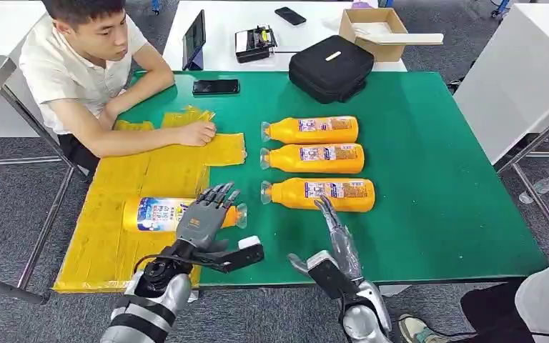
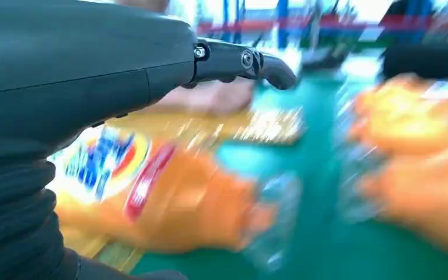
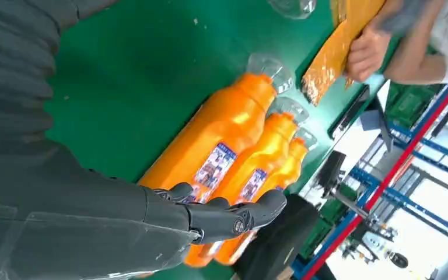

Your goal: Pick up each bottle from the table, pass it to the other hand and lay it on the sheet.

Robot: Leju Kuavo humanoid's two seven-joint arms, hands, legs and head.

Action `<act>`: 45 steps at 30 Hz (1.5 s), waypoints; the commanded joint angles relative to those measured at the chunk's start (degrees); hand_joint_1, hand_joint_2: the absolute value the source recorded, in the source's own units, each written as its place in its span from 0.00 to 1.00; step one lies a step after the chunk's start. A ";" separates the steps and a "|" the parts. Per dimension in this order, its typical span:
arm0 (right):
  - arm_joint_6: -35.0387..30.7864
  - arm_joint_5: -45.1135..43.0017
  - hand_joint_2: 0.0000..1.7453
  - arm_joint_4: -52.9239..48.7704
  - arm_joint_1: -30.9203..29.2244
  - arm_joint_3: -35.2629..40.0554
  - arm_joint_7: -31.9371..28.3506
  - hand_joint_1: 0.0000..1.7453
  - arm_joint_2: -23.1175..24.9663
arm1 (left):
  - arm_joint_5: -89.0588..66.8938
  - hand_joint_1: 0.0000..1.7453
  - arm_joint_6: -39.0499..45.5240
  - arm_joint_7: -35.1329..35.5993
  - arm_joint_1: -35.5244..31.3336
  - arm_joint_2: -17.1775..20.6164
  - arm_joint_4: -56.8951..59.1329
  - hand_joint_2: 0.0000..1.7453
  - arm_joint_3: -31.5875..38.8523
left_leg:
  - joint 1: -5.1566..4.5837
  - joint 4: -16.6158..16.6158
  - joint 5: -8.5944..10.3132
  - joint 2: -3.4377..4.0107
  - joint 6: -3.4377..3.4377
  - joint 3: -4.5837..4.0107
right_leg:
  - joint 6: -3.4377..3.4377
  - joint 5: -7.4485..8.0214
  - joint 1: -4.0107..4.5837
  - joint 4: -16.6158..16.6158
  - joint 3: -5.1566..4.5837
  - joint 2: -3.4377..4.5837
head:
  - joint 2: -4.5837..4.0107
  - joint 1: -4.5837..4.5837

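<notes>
One orange bottle (image 1: pixel 159 214) with a blue and white label lies on the yellow sheet (image 1: pixel 114 243) at the table's left. My left hand (image 1: pixel 206 214) hovers over its neck end with fingers spread, holding nothing. The blurred left wrist view shows that bottle (image 2: pixel 151 192) beneath my left hand (image 2: pixel 93 70). Three more orange bottles lie side by side on the green table: far (image 1: pixel 311 130), middle (image 1: pixel 314 158), near (image 1: pixel 319 194). My right hand (image 1: pixel 334 232) is open, its straight fingers reaching the near bottle's front side. In the right wrist view my right hand (image 3: pixel 151 216) lies next to the near bottle (image 3: pixel 221 134).
A person sits at the table's far left with a hand (image 1: pixel 199 133) on the sheet. A phone (image 1: pixel 215 87) and a black bag (image 1: pixel 330 68) lie at the back of the green table (image 1: pixel 436 179). Another person's leg (image 1: pixel 536 300) is at the lower right.
</notes>
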 commanded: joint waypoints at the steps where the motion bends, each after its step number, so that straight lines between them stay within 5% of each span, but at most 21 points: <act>1: -1.32 1.38 1.00 -4.47 2.54 -1.78 0.66 0.00 0.82 | -1.41 0.00 1.71 1.56 6.17 3.26 -21.70 1.00 -13.17 | 0.02 0.03 -0.17 0.17 -0.01 0.15 | -0.25 -0.14 0.07 0.03 0.11 0.05 | 0.00 0.00; 20: -0.87 2.23 1.00 -4.34 2.48 -2.40 1.05 0.00 1.20 | -0.80 0.00 3.05 0.84 5.95 2.85 -22.09 1.00 -13.53 | 0.00 -0.08 -0.08 0.13 -0.01 0.07 | -0.22 -0.08 0.03 -0.06 0.03 0.02 | 0.00 0.00; 27: 3.71 -6.95 1.00 -13.40 3.39 -11.72 1.92 0.00 7.90 | 21.61 0.00 1.58 -6.47 14.37 -1.48 -29.96 1.00 -6.17 | 0.00 0.00 -0.13 0.25 -0.01 0.02 | -0.24 -0.09 0.03 0.02 -0.06 0.12 | 0.00 0.02; 30: 3.40 -3.85 1.00 -17.20 4.41 -13.10 3.00 0.00 8.65 | 33.83 0.00 -2.11 -8.00 17.18 -3.59 -30.90 1.00 -2.23 | 0.00 0.01 -0.11 0.19 -0.01 -0.05 | -0.18 -0.09 0.02 0.03 -0.12 0.08 | 0.00 0.02; 34: -6.43 13.61 1.00 -18.59 5.08 -13.33 6.67 0.00 8.28 | 42.67 0.00 -4.99 -7.48 19.53 -6.09 -29.21 1.00 0.48 | 0.01 0.01 -0.11 0.15 0.00 -0.02 | -0.19 -0.10 0.02 0.01 -0.08 0.03 | 0.00 -0.02; 45: -13.17 39.47 1.00 -15.10 8.04 -8.75 20.21 0.00 2.53 | 50.82 0.00 -2.50 -3.05 22.21 -6.45 -31.33 1.00 1.65 | 0.06 -0.04 -0.15 0.13 0.02 0.07 | -0.20 -0.12 0.08 -0.11 0.06 0.01 | 0.00 -0.02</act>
